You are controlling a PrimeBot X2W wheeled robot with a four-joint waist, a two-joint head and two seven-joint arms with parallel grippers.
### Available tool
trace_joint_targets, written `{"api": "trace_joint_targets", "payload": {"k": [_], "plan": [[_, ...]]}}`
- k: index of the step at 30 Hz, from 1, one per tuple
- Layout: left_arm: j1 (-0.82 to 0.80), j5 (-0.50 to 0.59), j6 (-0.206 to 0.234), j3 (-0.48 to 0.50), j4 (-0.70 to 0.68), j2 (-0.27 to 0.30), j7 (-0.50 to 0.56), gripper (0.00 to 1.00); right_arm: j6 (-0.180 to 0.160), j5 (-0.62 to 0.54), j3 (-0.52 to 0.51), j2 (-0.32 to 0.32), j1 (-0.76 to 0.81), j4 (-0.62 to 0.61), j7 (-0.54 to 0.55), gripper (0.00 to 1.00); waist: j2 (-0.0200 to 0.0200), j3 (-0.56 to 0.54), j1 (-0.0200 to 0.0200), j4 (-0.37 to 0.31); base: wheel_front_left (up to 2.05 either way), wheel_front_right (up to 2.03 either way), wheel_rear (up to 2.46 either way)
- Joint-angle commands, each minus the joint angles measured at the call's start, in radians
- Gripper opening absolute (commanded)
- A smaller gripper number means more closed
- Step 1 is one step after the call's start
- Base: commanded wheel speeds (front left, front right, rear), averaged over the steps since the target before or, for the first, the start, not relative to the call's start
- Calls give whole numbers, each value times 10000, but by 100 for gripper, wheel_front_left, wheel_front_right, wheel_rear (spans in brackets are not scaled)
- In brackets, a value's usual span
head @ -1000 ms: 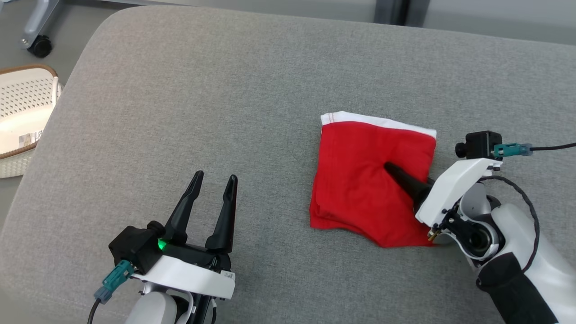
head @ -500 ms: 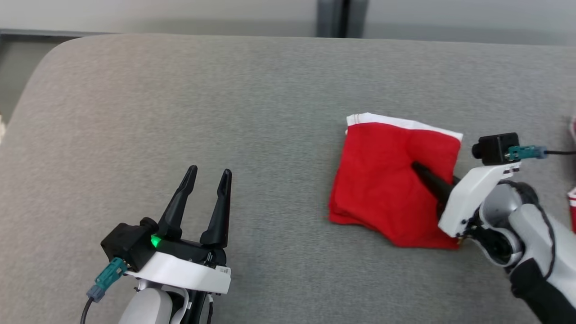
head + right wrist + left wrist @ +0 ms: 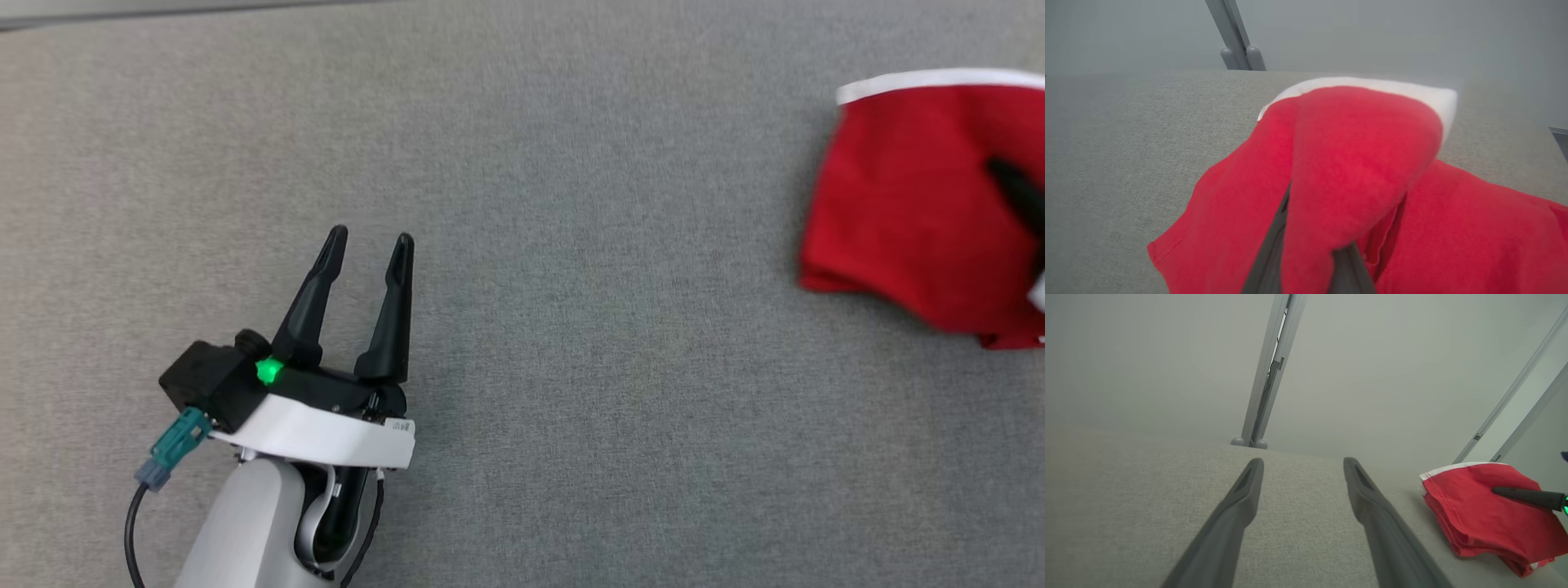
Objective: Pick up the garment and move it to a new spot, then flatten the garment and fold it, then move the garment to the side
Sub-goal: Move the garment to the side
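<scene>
Right hand [image 3: 998,173] is clamped on a fold of the red garment [image 3: 898,196], far right on the cushion [image 3: 571,327] — probably top layers only, so we risk unfolding it. Left hand [image 3: 369,237] open, empty.

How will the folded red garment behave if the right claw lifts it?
Likely floppy: the red garment humps into a soft ridge where the right claw pinches it. Its stacked edges may sag or unfold once off the cushion.
</scene>
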Motion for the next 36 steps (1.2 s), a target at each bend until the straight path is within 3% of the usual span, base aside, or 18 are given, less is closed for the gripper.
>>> {"api": "trace_joint_targets", "payload": {"k": [1, 7, 14, 21, 27, 28, 29, 30, 36], "plan": [[-287, -98, -46, -47, 46, 40, -32, 100, 2, -121, -333, -388, 184, -37, 71, 0, 0, 429, 0, -122, 0, 0, 0], [-698, -415, -77, -201, 27, 42, -32, 100, 1, -453, -1748, -1599, 716, -67, 283, 0, 0, 1047, 0, 226, 0, 0, 0], [-1024, -574, -81, -312, 55, 37, -32, 100, 1, -2171, -2996, -2739, 1280, 241, 675, 0, 0, 1812, 0, 816, 0, 0, 0], [-1230, -619, -96, -459, 61, 37, -32, 100, 1, -3778, -3727, -3110, 1742, 482, 1142, 0, 0, 2297, 0, 1154, 0, 0, 0], [-1342, -616, -103, -578, 101, 42, -31, 100, 5, -4682, -4234, -2570, 2166, 568, 1373, 0, 0, 2463, 0, 1247, 0, 0, 0], [-1333, -596, -104, -597, 121, 40, -31, 100, 8, -4769, -4310, -2439, 2189, 576, 1369, 18, 0, 2458, 0, 1243, 0, 0, 0], [-1328, -576, -104, -608, 140, 40, -31, 100, 11, -4892, -4439, -2299, 2189, 584, 1325, 77, 0, 2443, 0, 1230, 0, 0, 0], [-1341, -553, -105, -603, 163, 39, -31, 100, 13, -5022, -4531, -2175, 2179, 590, 1323, 100, 0, 2414, 0, 1209, 0, 0, 0], [-1296, -457, -100, -501, 258, 42, -32, 100, 27, -5793, -4777, -1865, 2141, 529, 1450, 100, 0, 2101, 0, 1048, 0, 0, 0]]}}
